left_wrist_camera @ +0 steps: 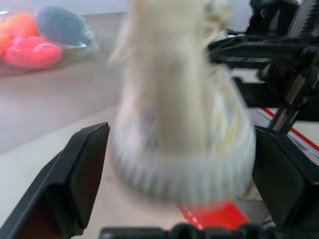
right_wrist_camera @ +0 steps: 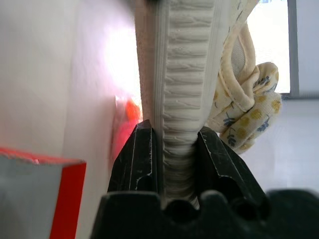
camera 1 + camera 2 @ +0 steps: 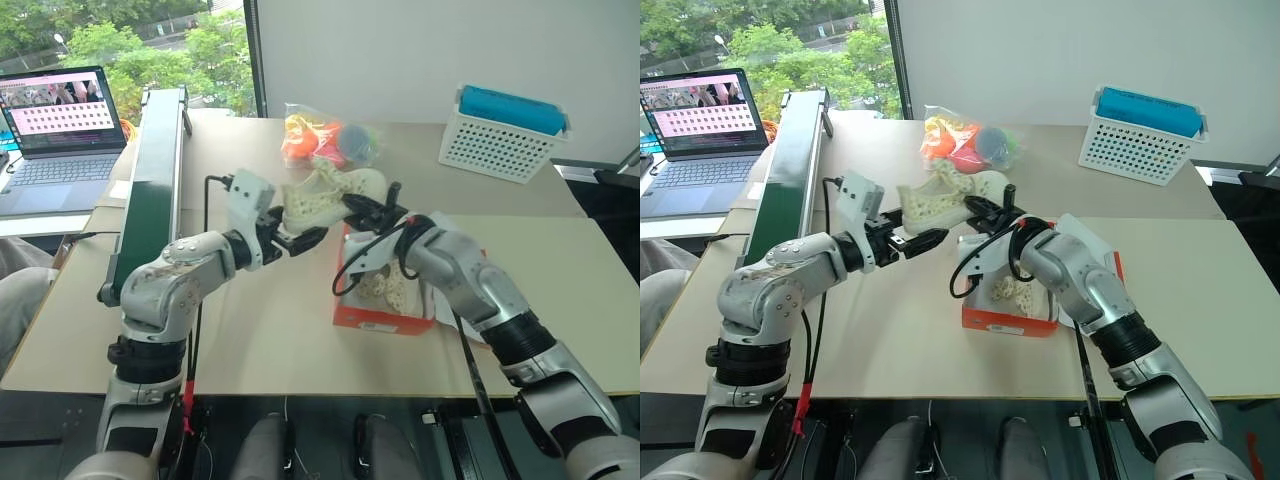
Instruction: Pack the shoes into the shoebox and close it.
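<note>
A cream dotted shoe hangs in the air over the table between both grippers. My right gripper is shut on its ribbed sole, with both pads pressed against the rubber. My left gripper stands open at the shoe's other end, one finger on each side and a gap to the shoe. Just below and to the right, the red shoebox sits open on the table. The second shoe lies inside it. My right forearm covers part of the box.
A clear bag of orange and pink toys lies behind the held shoe. A white perforated basket with a blue item stands at the back right. A long green rail and a laptop are on the left.
</note>
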Controlling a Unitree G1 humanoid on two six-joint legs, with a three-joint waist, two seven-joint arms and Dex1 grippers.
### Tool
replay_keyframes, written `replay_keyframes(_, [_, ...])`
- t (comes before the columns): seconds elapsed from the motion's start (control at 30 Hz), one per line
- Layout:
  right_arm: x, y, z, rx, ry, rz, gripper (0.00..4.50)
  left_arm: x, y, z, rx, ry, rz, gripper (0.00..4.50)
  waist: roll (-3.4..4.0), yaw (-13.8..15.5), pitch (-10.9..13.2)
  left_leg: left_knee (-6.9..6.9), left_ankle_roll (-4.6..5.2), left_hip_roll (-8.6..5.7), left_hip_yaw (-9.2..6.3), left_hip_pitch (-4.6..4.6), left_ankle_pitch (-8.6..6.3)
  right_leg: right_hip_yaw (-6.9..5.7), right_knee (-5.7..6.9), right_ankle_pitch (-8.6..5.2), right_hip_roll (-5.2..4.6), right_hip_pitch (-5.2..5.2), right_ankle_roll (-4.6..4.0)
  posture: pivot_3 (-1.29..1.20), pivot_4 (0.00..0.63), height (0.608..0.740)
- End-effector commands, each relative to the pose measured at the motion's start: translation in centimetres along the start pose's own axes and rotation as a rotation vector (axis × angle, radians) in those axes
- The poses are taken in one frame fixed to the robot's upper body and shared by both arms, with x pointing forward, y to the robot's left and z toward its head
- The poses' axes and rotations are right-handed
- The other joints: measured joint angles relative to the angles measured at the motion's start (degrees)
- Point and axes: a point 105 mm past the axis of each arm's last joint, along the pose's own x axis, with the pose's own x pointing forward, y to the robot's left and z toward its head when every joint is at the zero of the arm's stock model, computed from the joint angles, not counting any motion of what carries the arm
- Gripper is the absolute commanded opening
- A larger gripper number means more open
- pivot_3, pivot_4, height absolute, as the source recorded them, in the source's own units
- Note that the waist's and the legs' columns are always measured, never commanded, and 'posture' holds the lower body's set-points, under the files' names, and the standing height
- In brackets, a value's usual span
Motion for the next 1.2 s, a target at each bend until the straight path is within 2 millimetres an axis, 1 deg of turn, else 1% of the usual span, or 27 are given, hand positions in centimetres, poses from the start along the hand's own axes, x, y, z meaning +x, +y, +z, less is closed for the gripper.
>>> replay_keyframes(0.03, [-0.8,-3.2,-2.6,0.118,0.094,-0.098,0.85,-1.4,-0.4,3.4,-0.03,-0.216,0.012,4.42,0.0,0.07,0.0,0.0,0.0,-0.01,-0.01,0.0,0.0,0.0,-0.01,0.0,0.0,0.0,0.0,0.0,0.15,0.708])
replay_keyframes(0.1, [-0.9,-3.9,-3.3,0.251,0.127,-0.129,0.85,-1.8,-0.7,3.8,-0.036,-0.279,0.014,4.42,0.0,0.04,0.0,0.0,0.0,0.0,-0.01,0.0,0.0,-0.01,-0.06,0.01,0.0,0.03,-0.01,0.0,0.15,0.708])
replay_keyframes(0.17, [-0.8,-4.6,-3.8,0.479,0.16,-0.153,0.85,-1.8,-0.9,2.4,0.03,-0.247,0.036,4.42,0.0,0.0,0.0,0.0,0.01,0.0,0.0,0.0,0.0,0.0,-0.08,0.02,-0.01,0.05,-0.02,0.0,0.15,0.708])
replay_keyframes(0.23, [-0.7,-5.0,-3.8,0.721,0.185,-0.148,0.85,-1.8,-1.4,0.7,0.138,-0.192,0.038,4.42,0.04,-0.27,-0.02,-0.03,0.0,0.04,0.03,0.05,0.0,0.01,-0.05,0.03,0.01,0.07,-0.05,0.0,0.15,0.708])
replay_keyframes(0.27, [-0.7,-5.2,-3.7,0.826,0.196,-0.133,0.85,-1.8,-1.8,0.1,0.152,-0.176,0.024,4.42,0.05,-0.29,-0.02,-0.04,0.0,0.06,0.06,0.06,0.0,0.04,-0.01,0.04,0.02,0.06,-0.06,0.0,0.15,0.708])
replay_keyframes(0.33, [-0.7,-6.4,-2.7,1.1,0.197,-0.085,0.85,-2.0,-2.3,-1.4,0.14,-0.134,-0.014,4.42,0.09,-0.26,0.01,-0.04,0.0,0.08,0.06,0.06,0.0,0.03,0.04,0.07,0.05,0.02,-0.11,0.0,0.15,0.708])
replay_keyframes(0.37, [-0.8,-7.4,-1.9,1.258,0.184,-0.05,0.85,-2.1,-2.5,-2.0,0.145,-0.108,-0.035,4.42,0.11,-0.22,0.02,-0.04,0.01,0.08,0.05,0.06,-0.01,0.03,0.11,0.07,0.04,-0.01,-0.12,0.0,0.15,0.708])
replay_keyframes(0.4, [-1.0,-8.6,-1.4,1.395,0.185,-0.021,0.85,-2.3,-2.6,-2.5,0.155,-0.084,-0.053,4.42,0.15,-0.23,0.05,-0.02,0.02,0.1,0.05,0.05,-0.01,0.04,0.44,0.07,0.03,-0.05,-0.13,0.0,0.15,0.708])
replay_keyframes(0.43, [-1.3,-9.5,-1.0,1.522,0.208,0.048,0.85,-2.6,-2.5,-3.0,0.174,-0.057,-0.078,4.42,0.25,-0.27,0.11,-0.02,0.04,0.1,0.05,0.04,-0.02,0.07,0.48,0.08,0.03,-0.12,-0.13,0.0,0.15,0.708])
replay_keyframes(0.47, [-1.6,-10.2,-0.5,1.606,0.225,0.103,0.85,-2.8,-2.5,-3.2,0.187,-0.04,-0.095,4.42,0.36,-0.19,0.18,-0.02,0.04,0.11,0.05,0.04,-0.02,0.08,0.61,0.08,0.03,-0.16,-0.15,0.0,0.15,0.708])
replay_keyframes(0.53, [-1.8,-11.1,-0.4,1.689,0.246,0.146,0.85,-3.1,-2.3,-3.5,0.199,-0.019,-0.118,4.42,0.4,0.03,0.17,-0.07,0.11,0.09,0.05,-0.03,-0.07,0.07,0.7,0.04,0.02,-0.32,-0.22,0.0,0.15,0.708])
replay_keyframes(0.57, [-1.4,-11.8,-0.6,1.738,0.24,0.153,0.85,-3.1,-2.0,-3.7,0.214,-0.006,-0.124,4.42,0.42,0.22,0.11,-0.09,0.31,0.1,-0.01,-0.03,-0.2,-0.03,0.71,0.0,0.03,-0.28,-0.27,0.0,0.15,0.708])
replay_keyframes(0.6, [-0.9,-12.8,-0.8,1.802,0.23,0.161,0.85,-3.1,-1.7,-3.9,0.231,0.008,-0.133,4.42,0.42,0.28,0.08,-0.09,0.32,0.1,-0.05,-0.02,-0.21,-0.14,0.66,-0.04,0.03,-0.22,-0.28,0.0,0.15,0.708])
replay_keyframes(0.67, [-0.2,-14.2,-0.6,1.891,0.21,0.203,0.85,-3.1,-1.5,-4.1,0.248,0.021,-0.145,4.42,0.42,0.12,0.08,-0.07,0.34,0.0,0.03,0.0,-0.22,-0.08,0.6,-0.06,-0.01,-0.16,-0.25,0.0,0.15,0.708])
replay_keyframes(0.73, [0.3,-14.7,-0.7,1.97,0.248,0.29,0.85,-2.8,-1.5,-4.3,0.271,0.029,-0.162,4.42,0.43,0.09,0.09,-0.01,0.55,-0.06,0.04,0.0,-0.33,-0.06,0.56,-0.05,-0.02,-0.12,-0.24,0.0,0.15,0.708])
replay_keyframes(0.8, [0.5,-14.5,-0.9,2.063,0.345,0.382,0.85,-2.6,-1.7,-4.4,0.287,0.025,-0.177,4.42,0.43,0.07,0.1,-0.1,0.55,-0.09,0.05,0.0,-0.32,-0.03,0.53,-0.05,-0.03,-0.17,-0.24,0.0,0.15,0.708])
replay_keyframes(0.87, [-0.2,-12.4,-0.9,2.197,0.53,0.535,0.85,-2.5,-2.1,-4.4,0.305,0.01,-0.196,4.42,0.42,-0.09,0.13,-0.21,0.52,-0.07,0.1,-0.03,-0.3,-0.03,0.55,-0.06,-0.01,-0.25,-0.24,0.0,0.15,0.708])
replay_keyframes(0.9, [-0.9,-11.1,-0.8,2.242,0.62,0.6,0.85,-2.5,-2.3,-4.5,0.316,0.012,-0.206,4.42,0.4,-0.19,0.12,-0.34,0.22,-0.14,0.2,-0.03,-0.12,0.01,0.5,-0.07,-0.01,-0.28,-0.25,0.0,0.15,0.708])
replay_keyframes(0.97, [-1.9,-9.6,-0.6,2.282,0.739,0.673,0.85,-2.5,-2.4,-4.7,0.33,0.018,-0.214,4.42,0.39,-0.35,0.11,-0.52,0.07,-0.11,0.29,-0.02,-0.02,0.0,0.31,-0.07,-0.01,-0.22,-0.24,0.0,0.15,0.708])
replay_keyframes(1.03, [-3.1,-7.5,-0.2,2.321,0.863,0.761,0.85,-2.5,-2.3,-4.7,0.334,0.019,-0.214,4.42,0.39,-0.52,0.11,-0.52,0.16,-0.06,0.36,-0.01,-0.07,0.03,0.21,-0.07,-0.03,-0.15,-0.23,0.0,0.15,0.708])
replay_keyframes(1.1, [-3.9,-6.0,0.3,2.353,0.953,0.781,0.85,-2.5,-2.2,-4.7,0.341,0.02,-0.211,4.42,0.39,-0.84,0.11,-0.52,0.42,-0.07,0.43,-0.01,-0.17,0.09,0.2,-0.05,-0.07,-0.17,-0.19,0.0,0.15,0.708])
replay_keyframes(1.13, [-4.0,-5.3,0.7,2.361,0.978,0.784,0.85,-2.4,-2.1,-4.6,0.343,0.019,-0.209,4.42,0.4,-0.93,0.12,-0.52,0.68,-0.07,0.45,-0.01,-0.29,0.12,0.24,-0.04,-0.09,-0.18,-0.18,0.0,0.15,0.708])
replay_keyframes(1.2, [-4.1,-4.0,0.8,2.357,1.012,0.775,0.85,-2.4,-2.0,-4.6,0.347,0.017,-0.205,4.42,0.42,-1.28,0.13,-0.53,0.69,-0.07,0.45,-0.01,-0.28,0.13,0.32,-0.05,-0.09,-0.24,-0.18,0.0,0.15,0.708])
